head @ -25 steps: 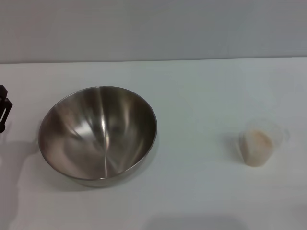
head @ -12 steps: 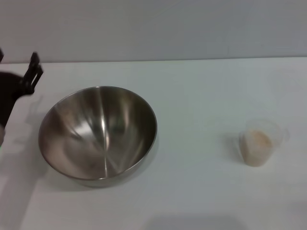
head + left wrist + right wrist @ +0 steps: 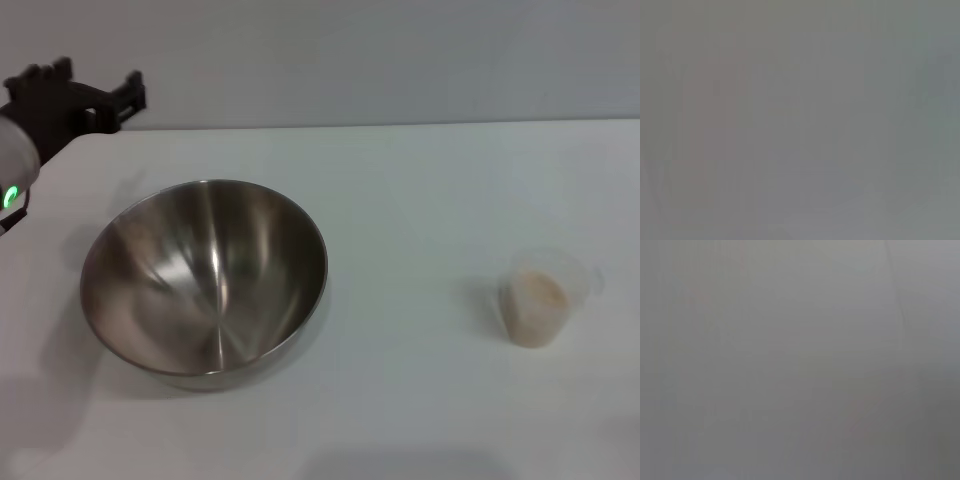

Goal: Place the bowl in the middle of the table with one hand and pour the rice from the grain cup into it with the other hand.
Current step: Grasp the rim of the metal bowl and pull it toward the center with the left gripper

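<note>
The steel bowl (image 3: 205, 280) stands empty on the white table (image 3: 420, 200), left of the middle. The clear grain cup (image 3: 545, 290) stands upright at the right, partly filled with rice (image 3: 538, 300). My left gripper (image 3: 88, 85) is raised at the far left, above the table's back edge and behind the bowl. It is clear of the bowl, with its fingers spread and nothing between them. My right gripper is out of the head view. Both wrist views show only plain grey.
A grey wall runs behind the table's back edge. Bare tabletop lies between the bowl and the cup.
My left gripper has moved from above the table's left edge to the upper left behind the bowl. The bowl and the cup have not moved.
</note>
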`<state>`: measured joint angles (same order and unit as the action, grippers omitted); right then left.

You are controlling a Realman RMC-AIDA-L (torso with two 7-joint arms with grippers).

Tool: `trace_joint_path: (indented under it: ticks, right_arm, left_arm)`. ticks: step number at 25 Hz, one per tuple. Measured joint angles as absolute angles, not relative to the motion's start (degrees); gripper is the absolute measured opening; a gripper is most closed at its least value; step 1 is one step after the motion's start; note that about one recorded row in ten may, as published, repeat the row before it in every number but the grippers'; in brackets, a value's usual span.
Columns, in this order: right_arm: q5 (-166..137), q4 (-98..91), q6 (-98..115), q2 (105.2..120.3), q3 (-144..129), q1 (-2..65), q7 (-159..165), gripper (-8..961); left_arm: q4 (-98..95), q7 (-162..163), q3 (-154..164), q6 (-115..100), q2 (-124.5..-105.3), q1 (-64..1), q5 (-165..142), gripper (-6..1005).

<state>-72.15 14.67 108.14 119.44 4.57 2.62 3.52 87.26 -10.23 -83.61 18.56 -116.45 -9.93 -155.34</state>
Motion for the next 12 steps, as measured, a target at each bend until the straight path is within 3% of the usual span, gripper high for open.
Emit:
trace_joint_path:
  ticks: [4, 12]
  right_arm:
    - [-72.2, 14.6, 107.2, 119.44, 4.5, 2.8, 3.5, 846]
    - [-72.2, 14.5, 107.0, 119.45, 3.7, 2.6, 3.5, 846]
  left_arm:
    - [95.0, -11.6, -90.2, 39.6, -118.1, -13.0, -153.2, 749]
    - [98.6, -13.2, -93.7, 55.0, -118.11, -13.9, -152.6, 730]
